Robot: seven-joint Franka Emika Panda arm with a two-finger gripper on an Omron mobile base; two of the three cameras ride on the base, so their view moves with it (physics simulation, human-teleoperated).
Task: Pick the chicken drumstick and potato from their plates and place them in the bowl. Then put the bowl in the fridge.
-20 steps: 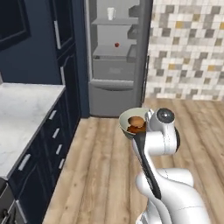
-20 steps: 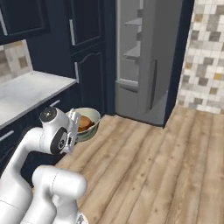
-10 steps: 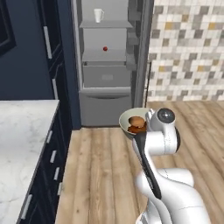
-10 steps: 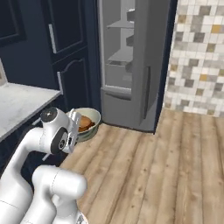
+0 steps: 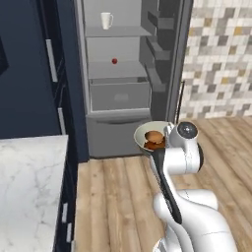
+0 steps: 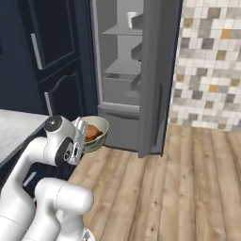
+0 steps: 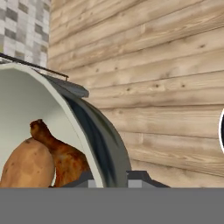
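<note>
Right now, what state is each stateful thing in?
fridge: door open, shelves exposed.
bowl: held up off the floor, gripped by its rim, upright.
gripper: shut on the bowl's rim.
potato: in the bowl.
chicken drumstick: in the bowl, against the potato.
white mug: upright on the fridge's upper shelf.

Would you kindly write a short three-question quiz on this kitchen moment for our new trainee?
1. True or false: the bowl already holds the potato and the chicken drumstick.
2. The fridge door is: A) open, B) shut.
3. What white thing stands on the fridge's top shelf?

Key
1. True; both lie inside, touching, with the pincer shut on the bowl's rim.
2. A.
3. A mug.
</note>
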